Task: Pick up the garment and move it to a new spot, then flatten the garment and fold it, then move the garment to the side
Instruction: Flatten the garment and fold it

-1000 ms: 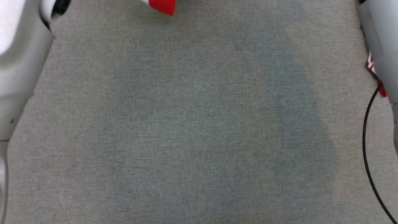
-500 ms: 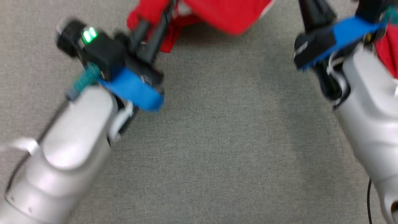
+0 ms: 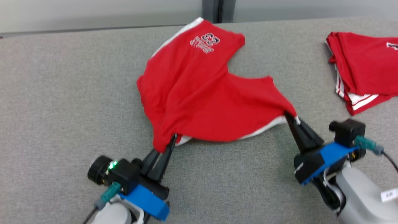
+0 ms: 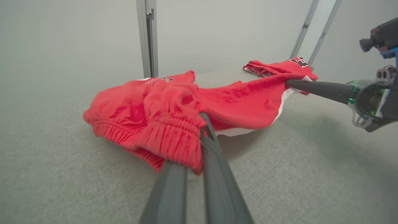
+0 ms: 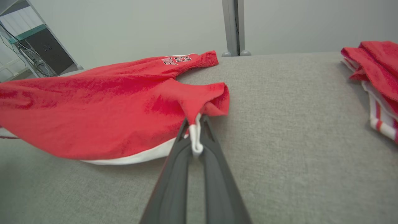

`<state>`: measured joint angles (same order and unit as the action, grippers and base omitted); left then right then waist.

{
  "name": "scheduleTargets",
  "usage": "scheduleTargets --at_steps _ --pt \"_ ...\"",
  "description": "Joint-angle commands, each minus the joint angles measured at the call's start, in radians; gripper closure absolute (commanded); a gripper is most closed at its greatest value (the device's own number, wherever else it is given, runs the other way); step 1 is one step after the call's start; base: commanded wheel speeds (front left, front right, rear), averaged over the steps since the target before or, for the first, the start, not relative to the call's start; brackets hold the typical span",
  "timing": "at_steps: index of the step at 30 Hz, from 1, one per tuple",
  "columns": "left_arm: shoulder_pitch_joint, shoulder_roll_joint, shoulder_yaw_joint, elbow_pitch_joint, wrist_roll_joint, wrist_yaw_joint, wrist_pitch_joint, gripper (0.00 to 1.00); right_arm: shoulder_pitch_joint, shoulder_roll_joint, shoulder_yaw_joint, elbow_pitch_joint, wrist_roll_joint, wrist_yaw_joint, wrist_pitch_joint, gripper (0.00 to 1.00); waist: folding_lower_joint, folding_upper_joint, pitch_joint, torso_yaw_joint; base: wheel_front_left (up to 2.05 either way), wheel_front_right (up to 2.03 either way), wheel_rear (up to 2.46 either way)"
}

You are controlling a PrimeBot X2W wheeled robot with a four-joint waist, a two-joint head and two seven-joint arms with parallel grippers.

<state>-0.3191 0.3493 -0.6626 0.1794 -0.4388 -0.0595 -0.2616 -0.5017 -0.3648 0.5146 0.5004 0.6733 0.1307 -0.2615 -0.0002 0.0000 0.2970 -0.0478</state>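
Head view: red garment [image 3: 202, 99] is held at its two near corners and lies on the grey table [image 3: 62, 93], left of the folded red stack [image 3: 363, 62] and well apart from it.

Left gripper [image 3: 172, 138], on the garment's far side from the stack, is clamped on the gathered elastic corner, with fingers leaning toward the stack and forearm low. The held edge runs left to right toward the stack, slack, with white trim showing under it. The rest of the cloth trails away from the robot, printed leg farthest. Right gripper [image 3: 287, 115], on the stack side, is closed on the white-edged corner, its fingers leaning away from the stack. Judgement: each arm already has its own corner, and flattening turns on drawing that edge taut along its axis.
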Motion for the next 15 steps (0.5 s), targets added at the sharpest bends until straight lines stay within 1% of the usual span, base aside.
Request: scheduleTargets --at_steps 1,5,8,11,15 --pt "0.058 -0.006 0.004 -0.005 -0.011 -0.007 -0.004 1.00 0.068 -0.013 0.007 -0.019 0.009 0.000 -0.005 1.00 0.0002 0.0000 -0.028 -0.004 0.00 0.00 0.00" --pt "0.146 0.002 -0.002 -0.004 -0.008 -0.015 -0.004 1.00 0.179 -0.028 -0.001 -0.061 0.017 0.000 -0.003 1.00 0.0002 0.0000 -0.069 0.007 0.00 0.00 0.00" --pt "0.207 0.022 -0.010 -0.004 -0.006 -0.018 -0.004 1.00 0.262 -0.037 -0.025 -0.102 0.017 0.000 0.006 1.00 0.0002 0.0000 -0.090 0.014 0.00 0.00 0.00" --pt "0.260 0.038 -0.003 -0.018 -0.009 -0.012 -0.004 1.00 0.344 -0.030 -0.051 -0.158 0.015 0.000 0.029 1.00 0.0002 0.0000 -0.102 0.021 0.00 0.00 0.00" --pt "0.306 0.054 -0.010 -0.043 -0.001 -0.004 -0.004 1.00 0.439 -0.011 -0.117 -0.238 0.002 0.000 0.060 1.00 0.0002 0.0000 -0.116 0.035 0.00 0.00 0.00"
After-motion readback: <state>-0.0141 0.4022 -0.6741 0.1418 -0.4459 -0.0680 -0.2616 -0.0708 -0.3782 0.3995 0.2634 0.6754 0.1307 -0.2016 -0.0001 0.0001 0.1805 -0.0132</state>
